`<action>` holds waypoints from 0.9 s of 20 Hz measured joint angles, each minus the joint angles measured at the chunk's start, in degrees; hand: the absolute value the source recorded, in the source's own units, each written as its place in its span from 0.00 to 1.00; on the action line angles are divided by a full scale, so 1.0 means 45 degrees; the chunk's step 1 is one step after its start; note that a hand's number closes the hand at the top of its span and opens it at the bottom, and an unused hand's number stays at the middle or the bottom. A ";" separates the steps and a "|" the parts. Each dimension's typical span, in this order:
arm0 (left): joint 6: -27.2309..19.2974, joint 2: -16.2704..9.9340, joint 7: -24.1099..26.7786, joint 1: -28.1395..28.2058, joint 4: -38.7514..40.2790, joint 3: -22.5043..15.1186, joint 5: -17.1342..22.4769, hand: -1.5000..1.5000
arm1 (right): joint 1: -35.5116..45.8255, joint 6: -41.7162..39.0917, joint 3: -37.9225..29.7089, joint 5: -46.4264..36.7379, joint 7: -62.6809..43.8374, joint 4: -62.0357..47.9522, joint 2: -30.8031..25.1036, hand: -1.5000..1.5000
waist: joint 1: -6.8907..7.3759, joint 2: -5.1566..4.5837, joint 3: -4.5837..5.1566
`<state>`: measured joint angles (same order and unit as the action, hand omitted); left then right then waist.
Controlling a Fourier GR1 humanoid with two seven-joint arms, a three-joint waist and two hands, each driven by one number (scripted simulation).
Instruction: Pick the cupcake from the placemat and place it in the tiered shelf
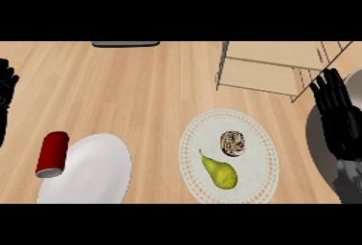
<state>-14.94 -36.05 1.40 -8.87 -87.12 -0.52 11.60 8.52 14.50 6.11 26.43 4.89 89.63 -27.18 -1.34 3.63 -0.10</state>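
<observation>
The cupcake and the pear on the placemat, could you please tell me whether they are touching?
Apart. The head view shows a strip of bare placemat between the cupcake and the pear, whose stem points up to the cupcake's left.

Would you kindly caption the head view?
Cupcake and pear on placemat; right hand open beside tiered shelf.

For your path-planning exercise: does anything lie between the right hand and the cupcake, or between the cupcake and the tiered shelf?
Nothing visible does. The right hand is open beside the placemat, apart from the cupcake. The pear lies on the cupcake's near side, away from the tiered shelf; bare counter separates placemat and shelf.
</observation>
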 measured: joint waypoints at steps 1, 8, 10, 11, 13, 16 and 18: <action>0.0016 0.0114 -0.0087 0.0040 -0.0026 -0.0020 0.0050 0.50 | -0.0083 -0.0257 -0.0102 0.0043 0.0229 0.0516 -0.0099 1.00 | 0.0040 -0.0077 0.0105; 0.0472 0.1913 -0.1750 0.1440 0.1100 -0.1037 0.1296 0.50 | -0.0813 -0.0236 -0.0727 -0.1958 0.0184 0.0075 -0.2548 1.00 | -0.0010 -0.0821 0.0194; 0.0755 0.2291 -0.2121 0.1443 0.1311 -0.1297 0.1614 0.50 | -0.0852 -0.0209 -0.0716 -0.2253 -0.0286 -0.0410 -0.2862 0.00 | 0.0133 -0.0783 0.0291; 0.0880 0.2438 -0.2305 0.1306 0.1437 -0.1367 0.1750 0.50 | -0.0824 -0.0286 -0.0717 -0.2282 -0.0315 -0.0587 -0.2869 0.00 | 0.0177 -0.0739 0.0326; 0.1021 0.2683 -0.2531 0.1182 0.1561 -0.1485 0.1892 0.50 | -0.0922 -0.0603 -0.0741 -0.2274 -0.0093 -0.0743 -0.2867 0.00 | 0.0238 -0.0645 0.0375; 0.1030 0.2978 -0.2804 0.1018 0.1672 -0.1635 0.1922 0.50 | -0.1200 -0.1541 -0.0644 -0.2340 0.0790 -0.0814 -0.3010 0.00 | 0.0299 -0.0590 0.0414; 0.1140 0.3003 -0.2892 0.1036 0.1672 -0.1594 0.1997 0.50 | -0.1414 -0.2234 -0.0557 -0.2308 0.0994 -0.0605 -0.3261 0.00 | 0.0310 -0.0579 0.0384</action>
<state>-9.81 -22.53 -11.61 -4.21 -79.60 -7.69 20.59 2.15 4.45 3.60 16.04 9.37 86.90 -41.86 0.05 1.02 1.63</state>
